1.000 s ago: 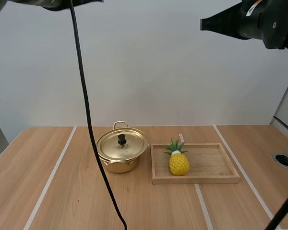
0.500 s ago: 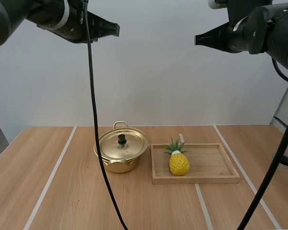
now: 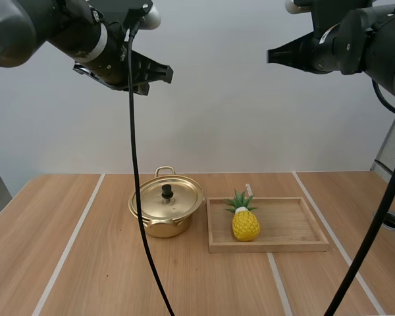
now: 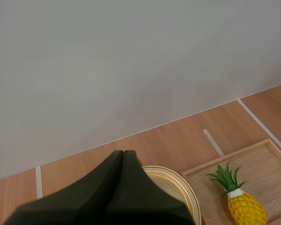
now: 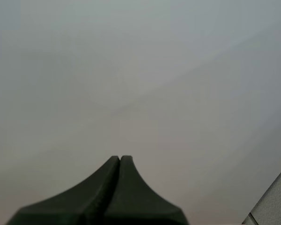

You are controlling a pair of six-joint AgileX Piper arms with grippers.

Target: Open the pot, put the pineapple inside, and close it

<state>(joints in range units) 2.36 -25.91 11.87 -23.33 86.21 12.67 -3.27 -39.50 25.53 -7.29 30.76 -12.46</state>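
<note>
A gold pot [image 3: 166,212] with its lid [image 3: 168,196] on and a black knob stands mid-table. Just right of it a yellow pineapple [image 3: 245,219] with green leaves lies in a wooden tray [image 3: 289,245]. My left gripper [image 3: 164,74] hangs high above the pot, shut with nothing in it. In the left wrist view its joined fingers [image 4: 123,157] cover part of the pot [image 4: 178,190], and the pineapple [image 4: 241,202] lies in the tray [image 4: 267,161] beside it. My right gripper [image 3: 274,56] is high at the right, shut and empty, its tips [image 5: 120,159] against the plain wall.
The wooden table [image 3: 85,276] has pale stripes running front to back. A round hole [image 3: 390,220] sits near the right edge. A grey wall stands behind the table.
My left arm has come down and right, its gripper now above the pot. The right arm shifted slightly left, then held still. Pot and pineapple have not moved.
</note>
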